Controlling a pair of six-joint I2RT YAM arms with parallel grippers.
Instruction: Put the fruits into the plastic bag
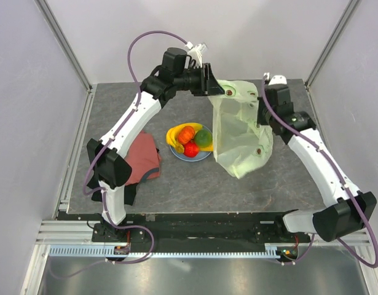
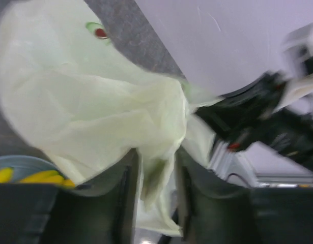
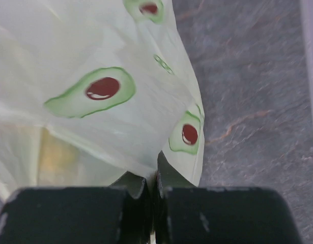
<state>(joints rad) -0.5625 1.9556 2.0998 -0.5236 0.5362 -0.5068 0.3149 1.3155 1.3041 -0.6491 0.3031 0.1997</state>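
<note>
While your arms arched over the table (image 1: 195, 184), left gripper (image 1: 212, 83) was letting go of the plastic bag and right gripper (image 1: 263, 97) gripped it, jaws closed on its top edge; the fruits (image 1: 190, 140) lay just beside it on the plate (image 1: 198, 157).

white links (image 1: 130, 123), black joints (image 1: 112, 167), purple cables (image 1: 129, 56); left tool (image 2: 156, 170) and right tool (image 3: 153, 178) black

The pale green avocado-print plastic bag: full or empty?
Empty, it seems: the bag hangs limp, and the fruits lie on the round blue plate.
</note>
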